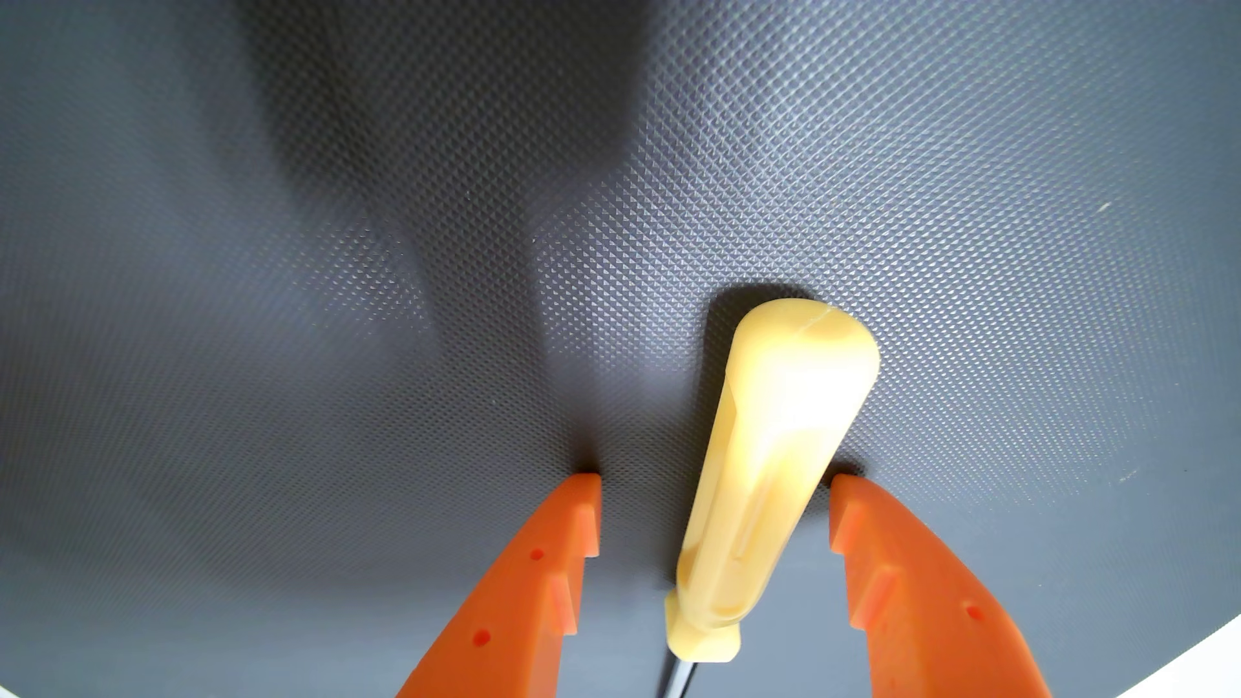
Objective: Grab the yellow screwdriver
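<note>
Wrist view: pincer (715,480) spread, straddling yellow screwdriver (772,470) on grey surface (336,335); shaft cut off at near edge.

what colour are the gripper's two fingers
Orange. The fingers of the gripper show best in the wrist view, either side of the yellow screwdriver.

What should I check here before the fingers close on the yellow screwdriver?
1. Gripper open: ok.
2. Yellow screwdriver handle between the fingers: ok.
3. Handle centred: not ok, it sits nearer the right finger in the wrist view.
4. Fingertips down at the dark textured mat: ok, judging by their shadows.
5. Metal shaft clear: cannot tell, cut off at the frame edge.
</note>
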You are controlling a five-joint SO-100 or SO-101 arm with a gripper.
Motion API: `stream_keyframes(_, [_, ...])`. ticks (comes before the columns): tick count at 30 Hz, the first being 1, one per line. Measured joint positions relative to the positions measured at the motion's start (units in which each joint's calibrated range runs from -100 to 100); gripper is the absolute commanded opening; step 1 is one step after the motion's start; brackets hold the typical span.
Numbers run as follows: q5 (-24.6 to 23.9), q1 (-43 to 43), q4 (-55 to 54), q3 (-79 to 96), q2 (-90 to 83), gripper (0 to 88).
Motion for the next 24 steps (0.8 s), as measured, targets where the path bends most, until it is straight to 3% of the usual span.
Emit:
stream_keyframes(7, [0.0, 0.0, -0.96, -0.99, 0.42, 10.3])
stream_keyframes(22, [-1.26, 0.0, -1.83, -1.08, 0.42, 9.1])
stream_keyframes(24, [-1.26, 0.0, -1.83, -1.08, 0.42, 5.2])
